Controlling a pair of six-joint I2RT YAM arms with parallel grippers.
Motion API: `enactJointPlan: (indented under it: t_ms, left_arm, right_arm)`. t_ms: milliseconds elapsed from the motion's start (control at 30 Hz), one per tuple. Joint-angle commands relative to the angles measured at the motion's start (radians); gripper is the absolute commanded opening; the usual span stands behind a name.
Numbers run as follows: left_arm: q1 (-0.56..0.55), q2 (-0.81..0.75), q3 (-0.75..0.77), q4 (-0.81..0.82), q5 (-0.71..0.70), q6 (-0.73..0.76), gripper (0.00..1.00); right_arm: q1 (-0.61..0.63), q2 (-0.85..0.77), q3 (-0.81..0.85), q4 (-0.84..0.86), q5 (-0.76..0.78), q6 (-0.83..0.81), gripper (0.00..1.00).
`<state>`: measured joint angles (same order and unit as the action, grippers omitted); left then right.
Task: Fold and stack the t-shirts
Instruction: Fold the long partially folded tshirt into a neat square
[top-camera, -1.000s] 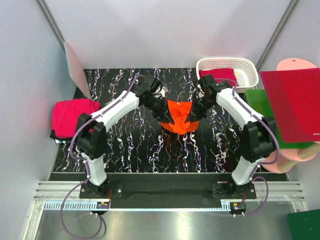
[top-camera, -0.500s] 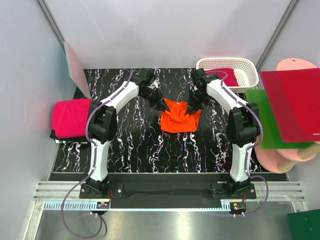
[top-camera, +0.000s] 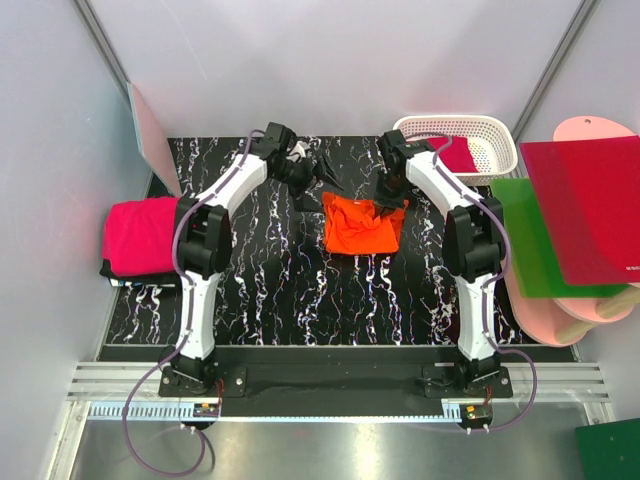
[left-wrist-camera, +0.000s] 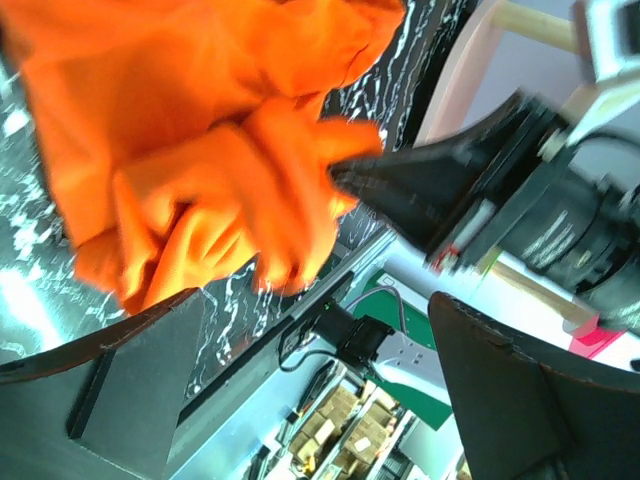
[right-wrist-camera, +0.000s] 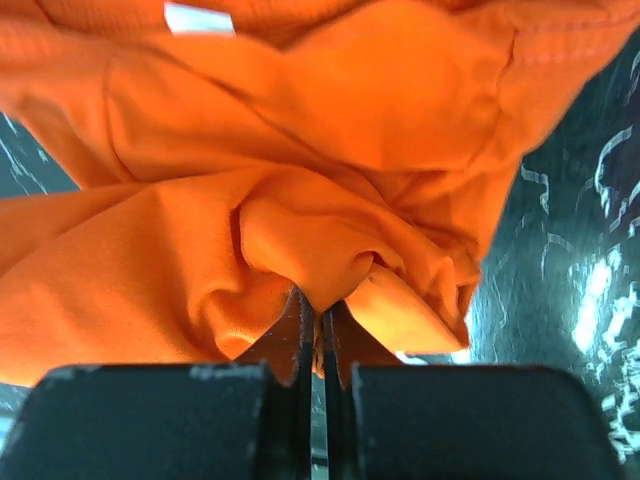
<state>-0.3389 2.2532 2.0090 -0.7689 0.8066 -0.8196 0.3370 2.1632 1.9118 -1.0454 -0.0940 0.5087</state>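
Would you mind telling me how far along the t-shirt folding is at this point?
Done: a folded magenta pile sits at the left edge of the table. In hand: the orange t-shirt lies crumpled mid-table, the right gripper shut on a fold, the left gripper open beside it. Left: folding and stacking it, then the crimson t-shirt in the basket.

Orange t-shirt (top-camera: 362, 224) crumpled on the table (top-camera: 260, 290), right fingers (top-camera: 388, 204) at its far edge — left fingers (top-camera: 322, 176) nearby.
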Motion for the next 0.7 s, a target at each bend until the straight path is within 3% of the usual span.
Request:
enactJointPlan:
  t_ms: [0, 167, 200, 300, 333, 367, 400, 433, 600, 667]
  left_arm:
    - [0.021, -0.133, -0.094, 0.031, 0.022, 0.039, 0.99]
    - [0.021, -0.204, -0.235, 0.031, -0.007, 0.111, 0.99]
    - [0.02, -0.214, -0.259, 0.031, -0.01, 0.122, 0.99]
    - [0.012, -0.241, -0.335, 0.03, -0.003, 0.171, 0.99]
    - [0.002, -0.244, -0.351, 0.031, 0.014, 0.194, 0.99]
    - [-0.006, -0.245, -0.375, 0.031, 0.019, 0.204, 0.99]
    - [-0.015, -0.248, -0.384, 0.031, 0.025, 0.217, 0.99]
    - [-0.035, -0.251, -0.391, 0.031, 0.028, 0.232, 0.99]
    - [-0.104, -0.233, -0.349, 0.031, 0.032, 0.252, 0.99]
    - [-0.138, -0.202, -0.301, 0.031, 0.032, 0.25, 0.88]
  right_arm:
    - [-0.016, 0.044, 0.108, 0.012, 0.08, 0.027, 0.0]
    - [-0.033, 0.09, 0.19, 0.01, 0.181, 0.079, 0.02]
    - [-0.035, 0.092, 0.197, 0.012, 0.206, 0.091, 0.1]
    - [-0.035, 0.11, 0.24, 0.013, 0.275, 0.111, 0.48]
    - [-0.035, 0.104, 0.256, 0.013, 0.299, 0.113, 0.71]
    - [-0.033, 0.093, 0.254, 0.034, 0.309, 0.116, 0.81]
    - [-0.032, 0.078, 0.247, 0.053, 0.315, 0.11, 0.84]
    - [-0.032, 0.031, 0.218, 0.074, 0.329, 0.105, 0.96]
    - [-0.03, -0.164, 0.044, 0.301, 0.266, 0.056, 1.0]
    - [-0.03, -0.238, -0.022, 0.33, 0.225, 0.057, 0.97]
